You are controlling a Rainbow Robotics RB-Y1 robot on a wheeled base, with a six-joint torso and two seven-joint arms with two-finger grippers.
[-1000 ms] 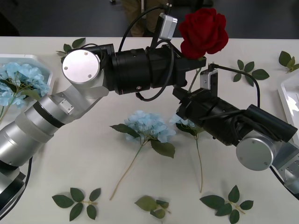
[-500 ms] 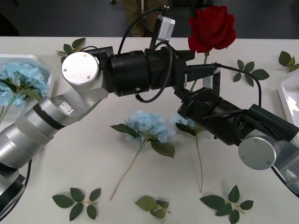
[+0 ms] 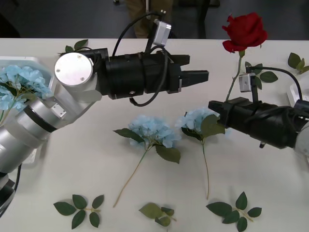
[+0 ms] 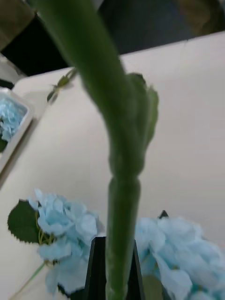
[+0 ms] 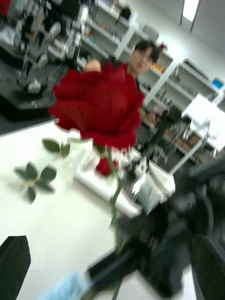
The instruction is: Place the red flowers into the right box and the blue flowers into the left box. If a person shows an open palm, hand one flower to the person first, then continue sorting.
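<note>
- Right end effector point(image 3: 223, 110) clenched on stem of a red flower point(image 3: 245, 32), holding it upright above the table point(image 3: 72, 159), bloom up near the far edge, right of centre.
- Right wrist view: green stem point(image 4: 121, 197) pinched between the black fingers point(image 4: 97, 269), blue blooms on the table below.
- Left end effector point(image 3: 199, 76) w/ fingers released, nothing in them, above table centre, pointing toward the red flower but apart from it.
- Two blue flowers point(image 3: 153, 131) lie flat mid-table, side by side, stems toward the robot; second one point(image 3: 197, 118) just beside the right end effector.
- More blue flowers point(image 3: 19, 84) sit in the left box point(image 3: 29, 60) at the table's left edge.
- Loose leaf sprigs point(image 3: 79, 208) along near edge.
</note>
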